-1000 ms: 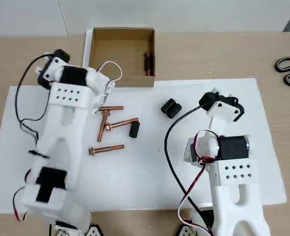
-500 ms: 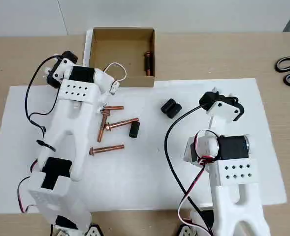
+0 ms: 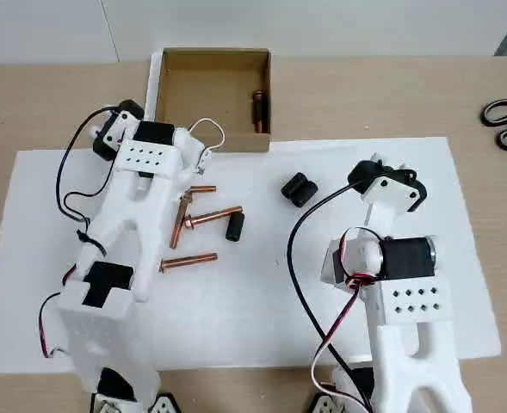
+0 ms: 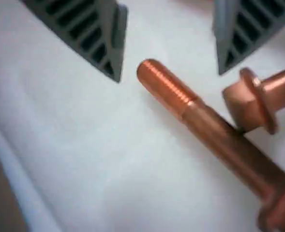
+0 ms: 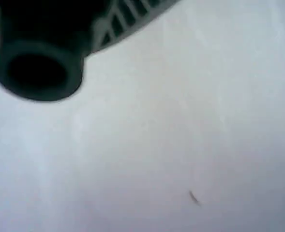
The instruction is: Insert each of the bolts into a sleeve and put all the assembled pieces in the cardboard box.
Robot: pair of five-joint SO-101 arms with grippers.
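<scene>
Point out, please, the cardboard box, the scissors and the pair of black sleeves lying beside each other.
cardboard box [image 3: 236,142], high view, on its front wall.
scissors [image 3: 503,119], high view, on the handles.
pair of black sleeves [image 3: 299,190], high view, where the two meet.

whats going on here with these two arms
The left tool is open over a bolt on the white sheet, with a finger on either side of the threaded end. The right tool holds a sleeve above the sheet. Other bolts and loose sleeves lie between the arms. One assembled piece is already in the box.
</scene>
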